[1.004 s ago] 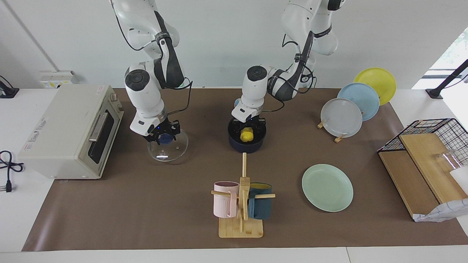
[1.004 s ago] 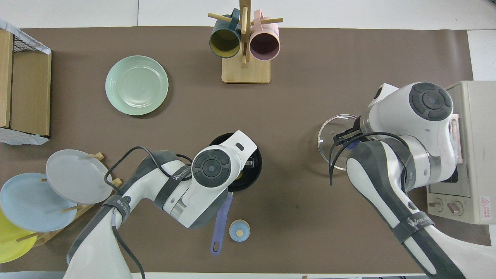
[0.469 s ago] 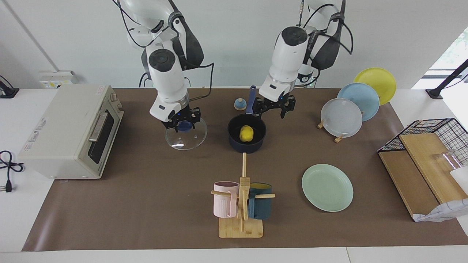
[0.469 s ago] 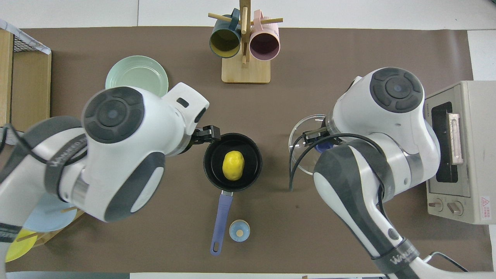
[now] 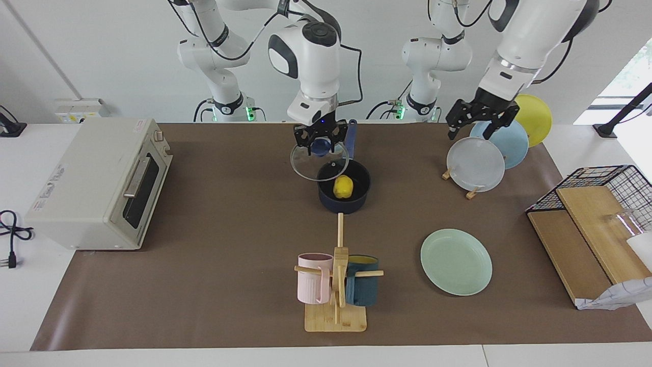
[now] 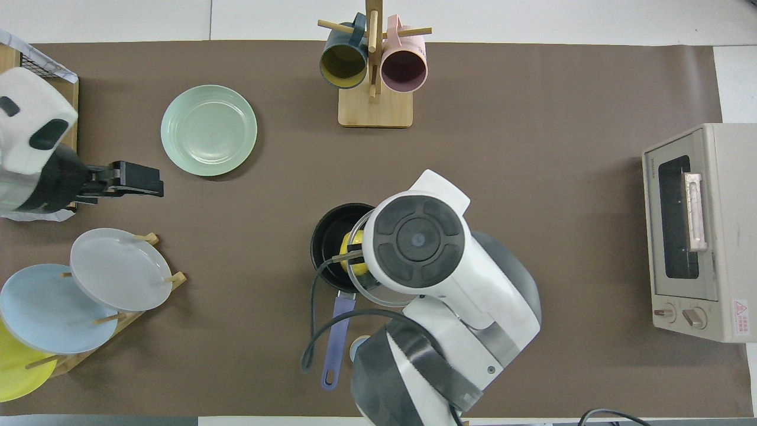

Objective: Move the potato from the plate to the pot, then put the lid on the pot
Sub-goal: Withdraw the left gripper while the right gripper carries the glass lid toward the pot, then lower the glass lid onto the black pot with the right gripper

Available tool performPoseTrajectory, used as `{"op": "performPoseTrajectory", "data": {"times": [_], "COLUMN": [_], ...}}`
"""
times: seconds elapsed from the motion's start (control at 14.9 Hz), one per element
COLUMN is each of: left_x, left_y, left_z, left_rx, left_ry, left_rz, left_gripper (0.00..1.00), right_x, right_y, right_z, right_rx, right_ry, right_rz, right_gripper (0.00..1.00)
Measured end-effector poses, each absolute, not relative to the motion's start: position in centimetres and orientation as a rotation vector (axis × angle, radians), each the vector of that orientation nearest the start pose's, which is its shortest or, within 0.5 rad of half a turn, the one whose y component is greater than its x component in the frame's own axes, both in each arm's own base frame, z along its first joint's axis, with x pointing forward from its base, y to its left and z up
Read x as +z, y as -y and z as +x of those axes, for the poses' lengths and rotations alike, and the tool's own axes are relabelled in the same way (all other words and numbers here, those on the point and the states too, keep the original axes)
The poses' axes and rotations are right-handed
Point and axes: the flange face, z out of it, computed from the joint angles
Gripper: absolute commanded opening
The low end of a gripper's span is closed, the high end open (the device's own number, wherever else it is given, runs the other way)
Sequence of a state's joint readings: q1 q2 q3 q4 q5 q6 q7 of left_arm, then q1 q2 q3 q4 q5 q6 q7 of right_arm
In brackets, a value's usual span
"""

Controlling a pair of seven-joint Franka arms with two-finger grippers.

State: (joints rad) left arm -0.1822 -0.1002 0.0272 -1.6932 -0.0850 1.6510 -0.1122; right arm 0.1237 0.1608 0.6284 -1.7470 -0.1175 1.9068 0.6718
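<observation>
Glass lid [image 5: 319,163] hangs tilted in the air over the pot [image 5: 344,192], clamped by its blue knob in the closed jaws of the right gripper [image 5: 321,143]. Potato [image 5: 343,186] lies inside the pot on the tabletop [image 5: 214,265]. Plate [image 5: 456,261] sits bare toward the left arm's end. Left gripper [image 5: 482,120], jaws spread and holding nothing, hangs over the 3-plate rack [image 5: 489,148].
</observation>
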Motion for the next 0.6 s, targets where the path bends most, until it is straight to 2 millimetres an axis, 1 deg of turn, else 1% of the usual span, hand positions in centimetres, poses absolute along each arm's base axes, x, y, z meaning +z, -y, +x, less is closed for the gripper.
{"op": "performPoseTrajectory", "data": {"times": [0.07, 0.13, 0.2, 0.33, 0.6], "left_x": [62.9, 62.9, 62.8, 62.8, 62.5], "left_y": [7.2, 5.9, 5.2, 5.2, 5.7], "left_z": [52.5, 52.7, 52.8, 52.7, 52.3], "left_rx": [-0.079, -0.081, -0.081, -0.071, -0.021], "left_ry": [-0.096, -0.119, -0.132, -0.144, -0.157], "left_rz": [-3.232, -3.229, -3.228, -3.227, -3.222], "left_gripper": [1.0, 1.0, 1.0, 1.0, 1.0], "right_x": [49.0, 48.6, 47.9, 46.3, 43.3], "right_y": [-40.8, -42.0, -42.9, -44.1, -44.5], "right_z": [45.3, 44.8, 44.4, 44.2, 45.4], "right_rx": [-0.065, -0.069, -0.067, -0.065, -0.044], "right_ry": [0.161, 0.16, 0.168, 0.186, 0.195], "right_rz": [-3.128, -3.124, -3.116, -3.121, -3.121], "right_gripper": [0.0, 0.0, 0.0, 0.0, 0.0]}}
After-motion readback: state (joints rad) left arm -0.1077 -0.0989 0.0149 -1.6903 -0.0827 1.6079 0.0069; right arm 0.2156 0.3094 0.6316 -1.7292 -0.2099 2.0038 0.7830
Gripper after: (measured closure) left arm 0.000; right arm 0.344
